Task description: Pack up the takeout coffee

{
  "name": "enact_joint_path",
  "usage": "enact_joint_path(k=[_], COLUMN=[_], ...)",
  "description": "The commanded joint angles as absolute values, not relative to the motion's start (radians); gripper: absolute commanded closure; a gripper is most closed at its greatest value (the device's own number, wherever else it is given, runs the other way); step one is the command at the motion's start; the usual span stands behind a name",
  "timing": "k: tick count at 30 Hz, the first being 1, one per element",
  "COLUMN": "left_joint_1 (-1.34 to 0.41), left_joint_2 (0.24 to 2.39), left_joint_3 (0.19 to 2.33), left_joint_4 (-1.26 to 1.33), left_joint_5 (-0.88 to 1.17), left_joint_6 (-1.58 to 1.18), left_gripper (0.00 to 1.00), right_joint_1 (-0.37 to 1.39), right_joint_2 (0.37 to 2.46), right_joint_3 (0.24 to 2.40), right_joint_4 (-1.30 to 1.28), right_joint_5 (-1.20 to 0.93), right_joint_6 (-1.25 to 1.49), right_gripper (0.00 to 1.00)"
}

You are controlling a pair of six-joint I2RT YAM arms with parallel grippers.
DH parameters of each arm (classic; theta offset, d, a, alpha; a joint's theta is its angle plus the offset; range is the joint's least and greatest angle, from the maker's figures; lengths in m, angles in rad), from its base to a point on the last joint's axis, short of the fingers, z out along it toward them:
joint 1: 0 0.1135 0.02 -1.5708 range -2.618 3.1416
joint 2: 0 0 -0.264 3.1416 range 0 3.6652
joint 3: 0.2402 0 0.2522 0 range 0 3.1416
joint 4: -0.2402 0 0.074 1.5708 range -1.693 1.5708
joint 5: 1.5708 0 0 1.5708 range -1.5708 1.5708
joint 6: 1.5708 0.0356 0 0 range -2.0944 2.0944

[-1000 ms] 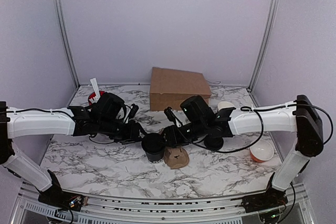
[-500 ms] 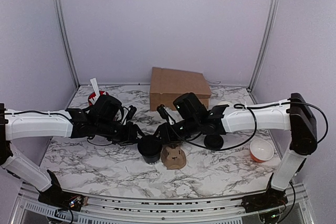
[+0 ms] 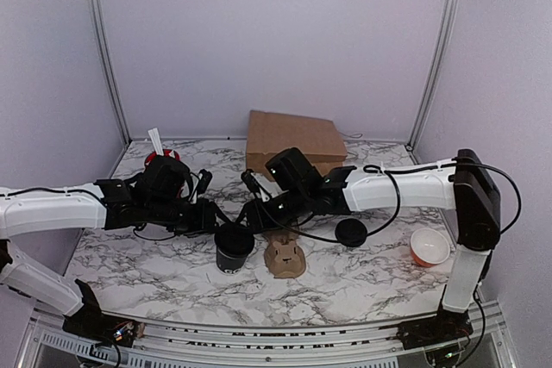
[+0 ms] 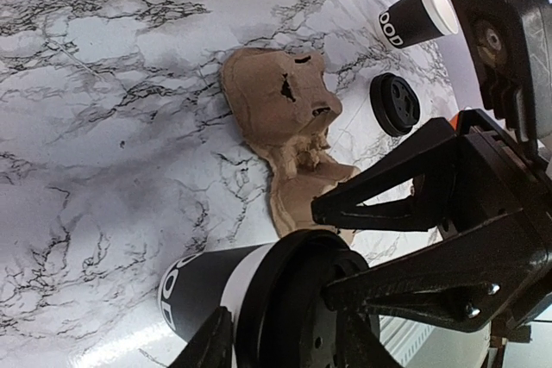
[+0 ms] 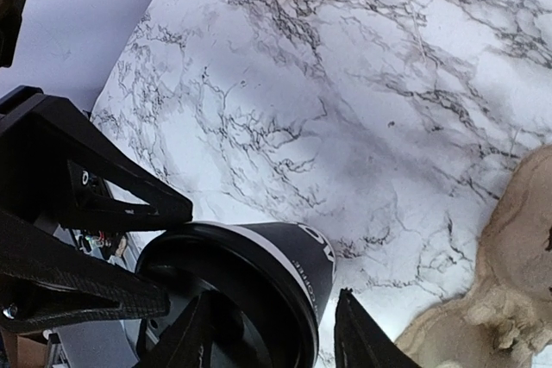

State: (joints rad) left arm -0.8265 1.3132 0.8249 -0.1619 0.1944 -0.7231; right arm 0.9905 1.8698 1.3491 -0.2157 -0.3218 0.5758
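The takeout coffee, a black paper cup with white print and a black lid, stands upright on the marble table, left of the brown pulp cup carrier. Both grippers meet over it. My left gripper reaches in from the left, and its fingers flank the lidded rim. From the right, my right gripper comes in and its fingers straddle the same rim. Each wrist view shows the other gripper's fingers lying across the far side of the lid.
A loose black lid lies right of the carrier. A second black cup with a white rim sits beyond it. An orange bowl stands at the right. A brown box stands at the back, with a red cup at the back left.
Both arms and the lidded cup have shifted left, away from the carrier. The right gripper's jaws have narrowed around the cup's rim.
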Motion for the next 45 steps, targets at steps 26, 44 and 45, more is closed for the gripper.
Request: enact_joint_path(k=[26,44,45], left_joint_1=[-0.805,-0.844,-0.844], left_joint_2=[1.164,1.21,1.214], left_joint_3=[0.778,0.806,0.81], left_joint_4=[-0.292,-0.34,-0.342], left_joint_5=[0.063,0.064,0.064], left_joint_6=[-0.716,-0.696,-0.691], left_gripper=[0.6,0.65,0.66], right_joint_1=[1.0,0.996,0.996], right_joint_2=[1.888,1.831,1.831], right_joint_3=[1.464,1.418,1.414], right_joint_4=[-0.338,-0.327,-0.327], right_joint_5=[-0.23,-0.2,-0.203], right_joint_6=[0.479,0.478,0.479], right_gripper=[0.49,0.45,0.47])
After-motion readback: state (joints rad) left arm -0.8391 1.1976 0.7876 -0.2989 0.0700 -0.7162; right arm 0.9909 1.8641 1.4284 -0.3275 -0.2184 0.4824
